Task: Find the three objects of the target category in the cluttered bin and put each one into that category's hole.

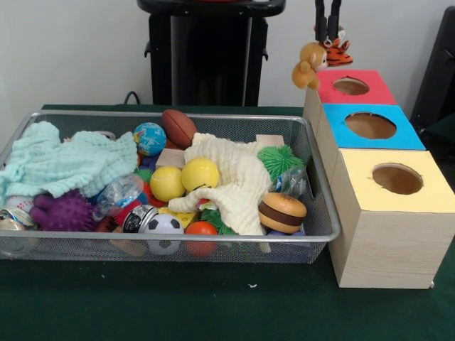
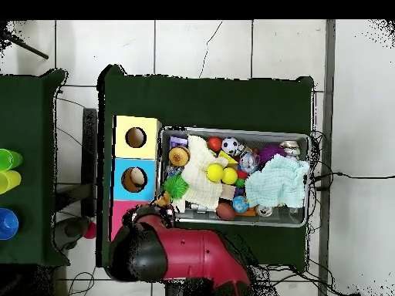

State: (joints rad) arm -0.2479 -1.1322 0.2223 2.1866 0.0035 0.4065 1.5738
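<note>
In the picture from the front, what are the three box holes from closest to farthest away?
Yellow-faced hole → blue-faced hole → red-faced hole, with a tan plush animal hanging at that box's far corner under the gripper.

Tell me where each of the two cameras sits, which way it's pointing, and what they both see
Front view: across the table, facing the robot; it sees the wire-mesh bin, three wooden boxes and, at top, the gripper above the red-faced hole, with a tiger plush and a tan plush by it.
Overhead view: above the table, looking straight down, robot base at the bottom; the red arm covers most of the red box.
Shared: the bin, the yellow-faced hole, the blue-faced hole, seen half-turned.
</note>
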